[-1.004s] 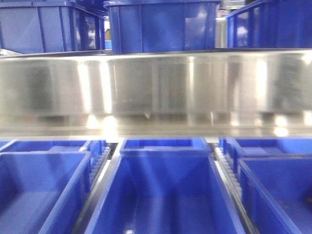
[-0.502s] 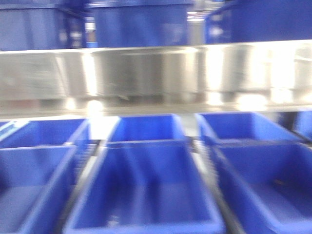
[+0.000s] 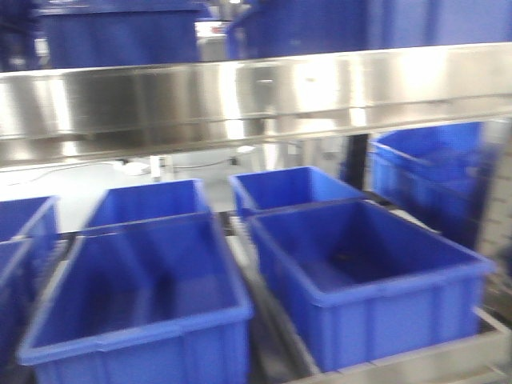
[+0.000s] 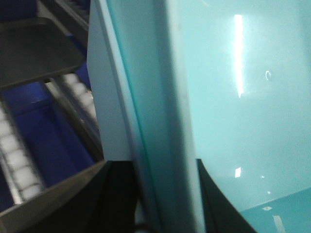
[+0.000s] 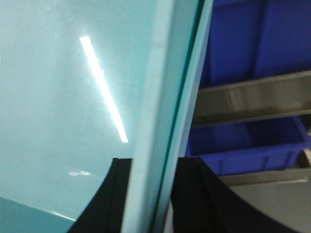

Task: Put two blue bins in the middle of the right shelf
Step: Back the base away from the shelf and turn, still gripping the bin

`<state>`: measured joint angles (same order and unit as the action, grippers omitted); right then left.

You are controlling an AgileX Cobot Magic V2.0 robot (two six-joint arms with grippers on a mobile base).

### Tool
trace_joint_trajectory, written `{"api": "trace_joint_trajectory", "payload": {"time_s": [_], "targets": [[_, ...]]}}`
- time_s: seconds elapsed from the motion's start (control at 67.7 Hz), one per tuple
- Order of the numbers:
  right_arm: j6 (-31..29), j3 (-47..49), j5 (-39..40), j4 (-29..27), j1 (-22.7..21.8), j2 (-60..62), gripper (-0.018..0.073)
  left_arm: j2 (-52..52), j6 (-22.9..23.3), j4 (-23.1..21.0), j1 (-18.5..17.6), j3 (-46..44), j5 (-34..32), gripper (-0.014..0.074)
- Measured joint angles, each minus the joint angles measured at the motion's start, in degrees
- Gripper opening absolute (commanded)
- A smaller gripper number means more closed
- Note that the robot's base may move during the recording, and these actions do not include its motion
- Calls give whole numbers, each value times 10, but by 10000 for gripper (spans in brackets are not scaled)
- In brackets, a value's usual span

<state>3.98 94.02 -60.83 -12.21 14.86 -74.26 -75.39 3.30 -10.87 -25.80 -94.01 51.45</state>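
In both wrist views a bin that looks pale teal fills the frame. My left gripper (image 4: 158, 167) is shut on its rim, one black finger (image 4: 114, 194) outside and the other against the inner wall (image 4: 233, 121). My right gripper (image 5: 155, 165) is likewise shut on the opposite rim, beside the inner wall (image 5: 58, 97). Neither the held bin nor the grippers show in the front view. There, blue bins (image 3: 136, 304) (image 3: 360, 272) sit in a row on a shelf level, with two more (image 3: 148, 200) (image 3: 292, 186) behind them.
A steel shelf beam (image 3: 256, 96) crosses above the row, with more blue bins (image 3: 120, 36) on the level above. Further blue bins (image 3: 424, 176) stand beyond a post at the right. Roller tracks (image 4: 14, 160) and stacked shelf bins (image 5: 252, 145) show beside the held bin.
The front view has swung to the right: the shelf bins slid left in the frame, and the row's right end and the bins beyond it came into sight.
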Motion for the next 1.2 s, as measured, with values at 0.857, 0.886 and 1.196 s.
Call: {"api": "trace_joint_trajectory", "payload": {"time_s": [0.857,0.886,1.196], "targets": [[0,0,0,0,0,0,-154,0,-1,0,0,0,-3,-111],[0,0,0,0,0,0,-154,0,-1,0,0,0,-3,-111],[0,0,0,0,0,0,-154,0,-1,0,0,0,-4,-111]]}}
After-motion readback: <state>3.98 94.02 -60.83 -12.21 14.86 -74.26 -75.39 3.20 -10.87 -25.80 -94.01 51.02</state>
